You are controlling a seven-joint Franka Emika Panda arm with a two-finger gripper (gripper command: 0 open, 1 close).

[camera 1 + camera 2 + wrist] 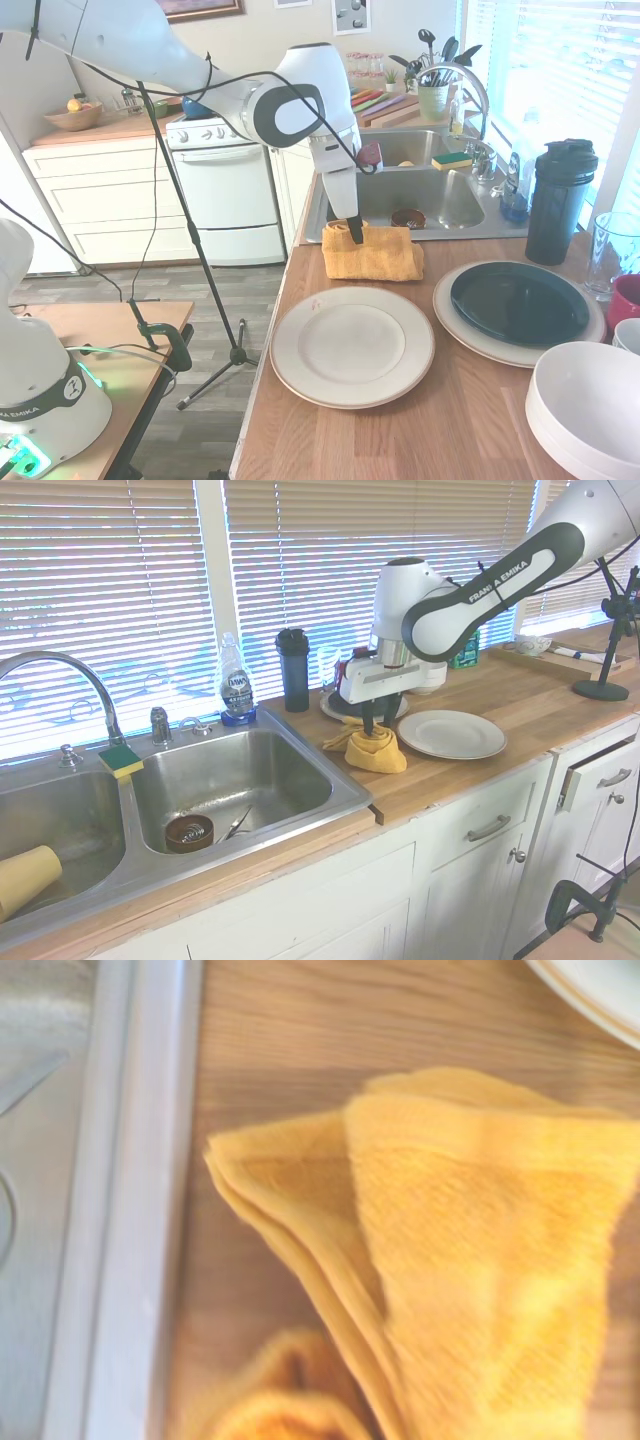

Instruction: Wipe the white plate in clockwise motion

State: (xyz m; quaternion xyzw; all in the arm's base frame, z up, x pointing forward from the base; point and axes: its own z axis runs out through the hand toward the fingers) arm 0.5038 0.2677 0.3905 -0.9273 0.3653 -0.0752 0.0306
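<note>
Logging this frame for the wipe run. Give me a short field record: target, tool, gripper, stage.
target: white plate, bare, on the wooden counter
tool: yellow cloth, bunched on the counter between the sink and the white plate
gripper: gripper down at the cloth's top edge, shut on it
cloth on plate: no, apart from it
stage: wiping not yet begun

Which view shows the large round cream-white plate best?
The first exterior view: the plain large round cream-white plate lies whole and near, face fully visible. The second exterior view shows it smaller and foreshortened. The wrist view catches only a rim sliver.
</note>
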